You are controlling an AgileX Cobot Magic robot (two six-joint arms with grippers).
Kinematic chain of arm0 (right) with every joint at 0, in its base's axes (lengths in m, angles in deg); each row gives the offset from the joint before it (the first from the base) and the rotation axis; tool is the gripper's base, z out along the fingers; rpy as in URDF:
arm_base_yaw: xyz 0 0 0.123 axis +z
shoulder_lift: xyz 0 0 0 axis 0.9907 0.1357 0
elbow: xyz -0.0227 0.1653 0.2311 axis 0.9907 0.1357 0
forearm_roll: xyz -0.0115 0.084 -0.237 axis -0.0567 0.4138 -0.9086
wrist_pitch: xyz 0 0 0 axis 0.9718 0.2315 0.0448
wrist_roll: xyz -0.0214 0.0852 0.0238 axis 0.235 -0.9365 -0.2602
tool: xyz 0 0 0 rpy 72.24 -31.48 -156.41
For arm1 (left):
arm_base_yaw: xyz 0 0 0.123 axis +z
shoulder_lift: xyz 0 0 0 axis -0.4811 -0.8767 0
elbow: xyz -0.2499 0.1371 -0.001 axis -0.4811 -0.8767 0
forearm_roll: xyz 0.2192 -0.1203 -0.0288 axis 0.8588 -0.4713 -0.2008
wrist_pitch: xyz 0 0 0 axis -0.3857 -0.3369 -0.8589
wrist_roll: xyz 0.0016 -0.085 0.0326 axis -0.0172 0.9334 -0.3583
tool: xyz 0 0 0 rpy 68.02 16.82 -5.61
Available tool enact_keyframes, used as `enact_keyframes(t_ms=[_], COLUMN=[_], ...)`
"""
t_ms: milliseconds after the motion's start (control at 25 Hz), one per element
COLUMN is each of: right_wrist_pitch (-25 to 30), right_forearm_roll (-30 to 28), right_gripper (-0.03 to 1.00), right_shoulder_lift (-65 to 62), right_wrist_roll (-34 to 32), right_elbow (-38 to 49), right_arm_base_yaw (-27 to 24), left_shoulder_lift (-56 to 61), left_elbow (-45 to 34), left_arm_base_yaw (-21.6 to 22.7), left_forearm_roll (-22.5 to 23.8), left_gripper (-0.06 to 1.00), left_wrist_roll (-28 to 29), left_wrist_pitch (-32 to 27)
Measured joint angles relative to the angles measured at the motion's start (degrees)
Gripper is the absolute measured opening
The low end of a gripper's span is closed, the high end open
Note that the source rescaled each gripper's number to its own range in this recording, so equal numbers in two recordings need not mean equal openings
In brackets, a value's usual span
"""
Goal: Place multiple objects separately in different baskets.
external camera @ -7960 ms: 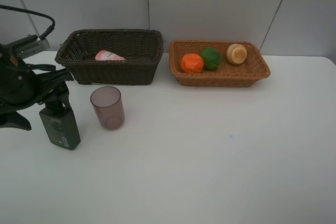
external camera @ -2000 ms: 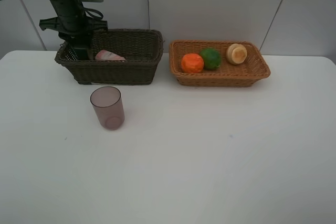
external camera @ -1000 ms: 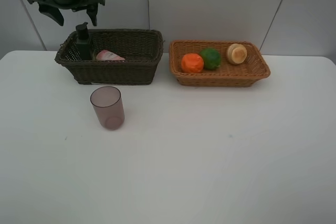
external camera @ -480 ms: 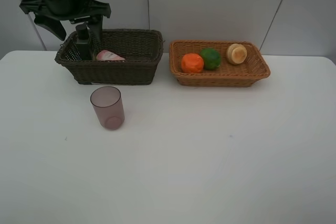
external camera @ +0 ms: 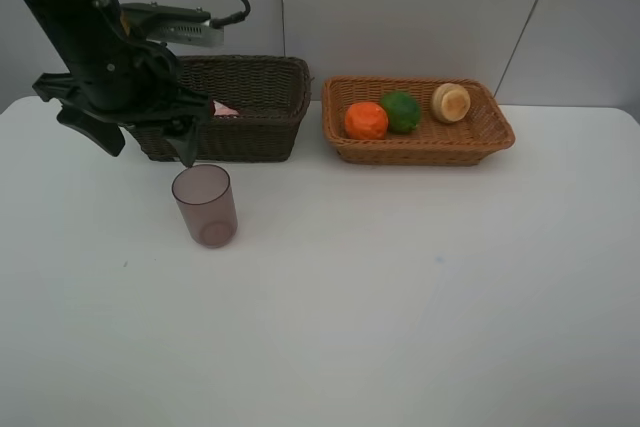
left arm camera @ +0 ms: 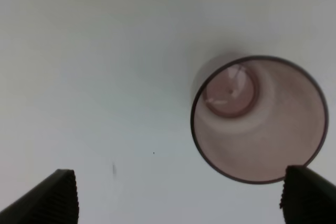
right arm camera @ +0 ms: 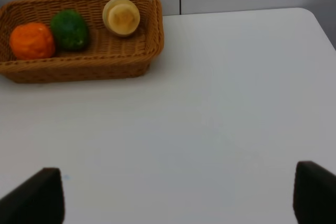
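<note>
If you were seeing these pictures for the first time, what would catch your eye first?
The black left end effector, open, hangs just above the mauve cup, which stands upright on the white table. Behind, the tan basket holds a bright orange, a lime and a pale fruit.

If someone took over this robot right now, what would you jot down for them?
Left gripper: open, empty, above the white table just behind the mauve cup.
Right gripper: open, empty, over bare table, not seen in the high view.
Tan basket: orange, lime and peach-coloured fruit inside.
Dark basket: pink bottle just peeks out behind the left arm, which hides the basket's left end.
Done: the fruit is sorted.
Left: the cup stands upright on the table in front of the dark basket; probably the left gripper's next pick.
</note>
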Motion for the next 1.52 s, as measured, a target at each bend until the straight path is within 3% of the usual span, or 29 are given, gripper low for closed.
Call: enact_keyframes(t_ms=[200, 1520], right_wrist_pitch=[0.0, 0.0], right_forearm_roll=[0.0, 0.0], right_gripper=[0.88, 0.88], right_shoulder_lift=[0.0, 0.0], right_wrist_roll=[0.0, 0.0], right_elbow=[0.0, 0.0], right_arm_base_yaw=[0.0, 0.0], left_shoulder_lift=[0.26, -10.77], left_elbow=[-3.93, -6.73], left_arm_base_yaw=[0.0, 2.03], left_forearm_roll=[0.0, -0.22], left_gripper=[1.0, 1.0], left_wrist_roll=[-0.71, -0.82], left_wrist_pitch=[3.49, 20.36])
